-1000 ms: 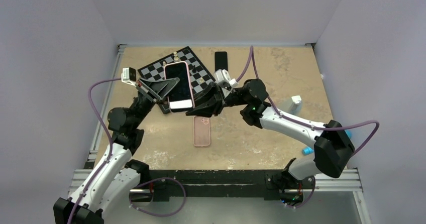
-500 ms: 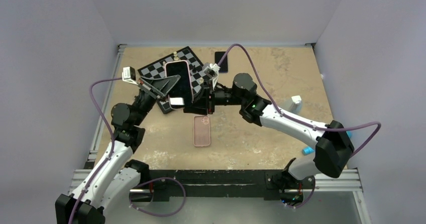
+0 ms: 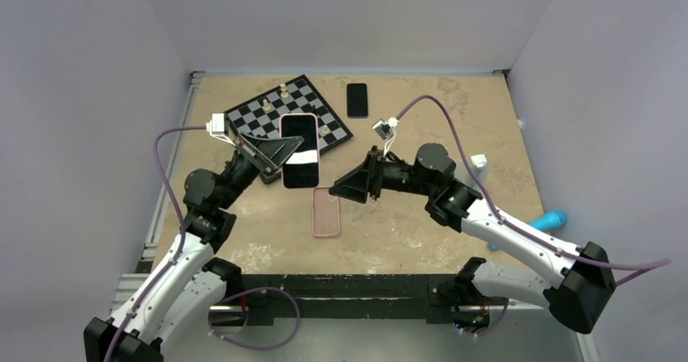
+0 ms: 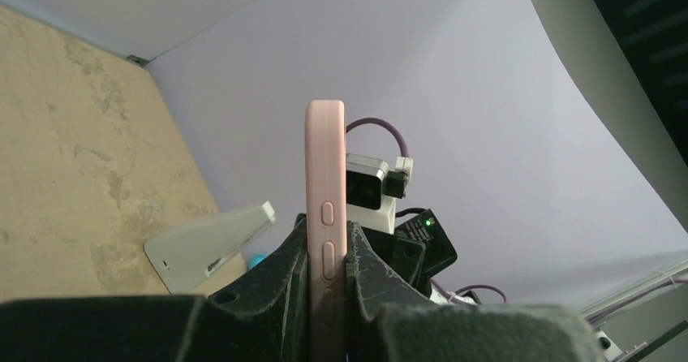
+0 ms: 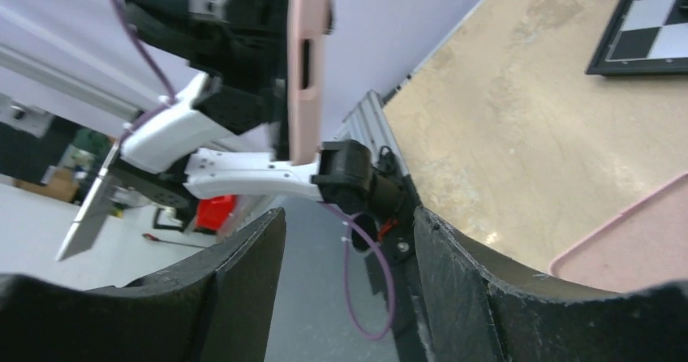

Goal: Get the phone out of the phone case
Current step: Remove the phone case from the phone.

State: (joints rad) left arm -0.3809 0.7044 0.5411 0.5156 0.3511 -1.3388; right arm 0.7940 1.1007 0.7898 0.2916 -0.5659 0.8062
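Above the desk, left of centre, the left hand is clamped tight on one long edge of the phone. The phone sits in its pink phone case and is held up clear of the surface, its screen facing the overhead camera and overlapping the chessboard in that view. Just to the right, a second pink case lies flat. Beside it the right hand stands open, holding nothing, apart from the phone. Farther back lies a black handset.
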